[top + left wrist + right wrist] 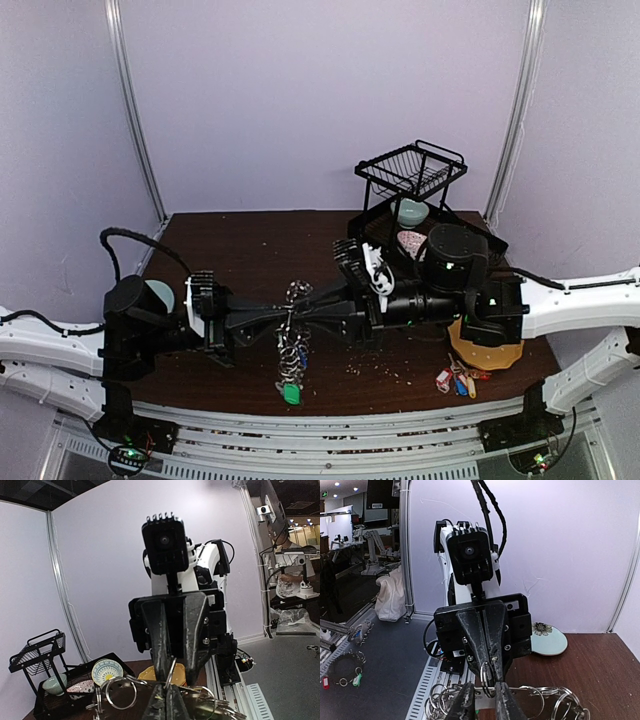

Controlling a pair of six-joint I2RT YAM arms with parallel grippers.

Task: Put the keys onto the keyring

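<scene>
The keyring (293, 345) hangs above the table between my two grippers, strung with small loops and a green-tagged key (291, 393). From the left, my left gripper (283, 318) is shut on the keyring; in its wrist view the fingertips (167, 697) pinch a small ring (172, 672). Facing it from the right, my right gripper (306, 309) stands narrowly open. That small ring (482, 676) sits in the gap of the right gripper (483, 685), close to one finger. A loose bunch of keys (455, 380) with red, yellow and blue tags lies at the front right.
A black wire rack (410, 170) with a bowl (412, 210) under it stands at the back right. A tan disc (485, 345) lies under the right arm, and a pale plate (158, 295) sits by the left arm. Crumbs are scattered across the brown tabletop (250, 250).
</scene>
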